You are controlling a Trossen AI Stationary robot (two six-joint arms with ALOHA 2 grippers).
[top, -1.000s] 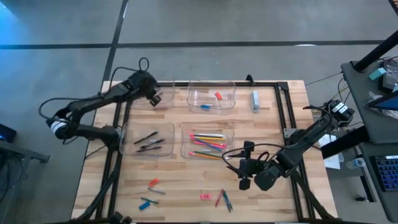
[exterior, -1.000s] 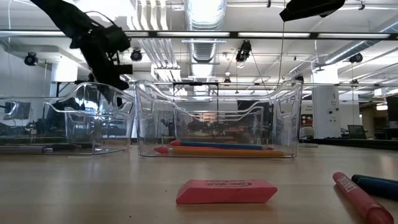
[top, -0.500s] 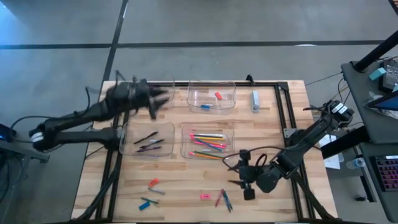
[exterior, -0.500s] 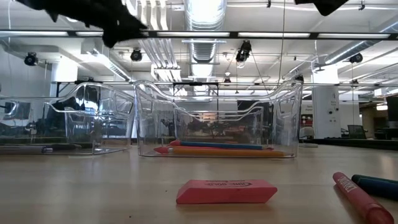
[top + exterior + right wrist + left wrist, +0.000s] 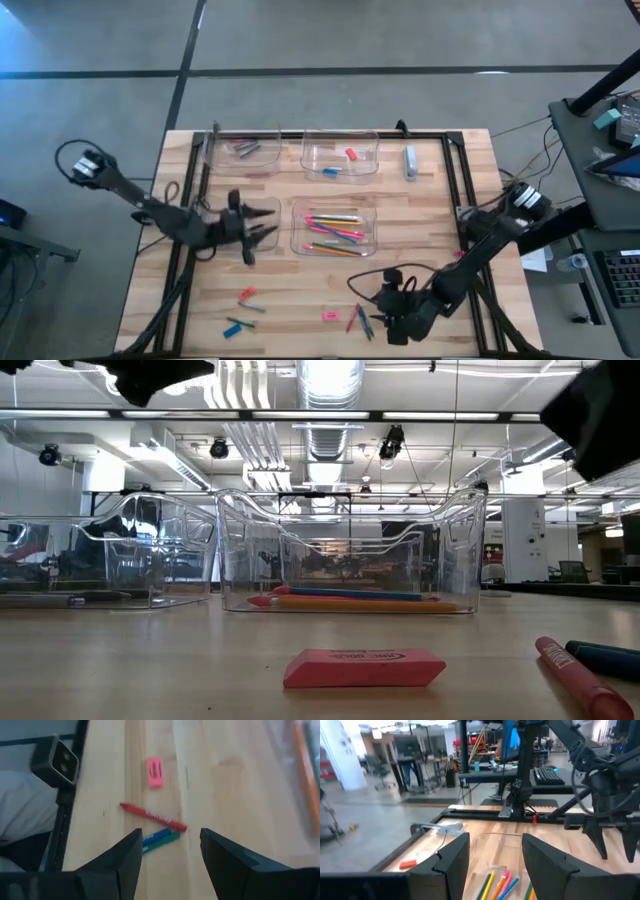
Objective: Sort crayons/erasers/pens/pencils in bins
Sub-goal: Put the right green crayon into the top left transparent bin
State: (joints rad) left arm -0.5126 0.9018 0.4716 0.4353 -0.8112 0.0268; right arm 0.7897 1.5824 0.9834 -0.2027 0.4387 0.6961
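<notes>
Both grippers' jaws stand spread and empty. Right gripper hovers near the table's front edge, above a red crayon, blue and green crayons and a pink eraser lying loose on the wooden table. Left gripper hangs over the pen bin, facing the pencil bin holding coloured pencils. Two rear bins hold erasers and other pieces.

- The left gripper hides most of the pens' bin.
- Blue crayon runs off the low view's edge.
- Far-left bin contents too small to identify.
</notes>
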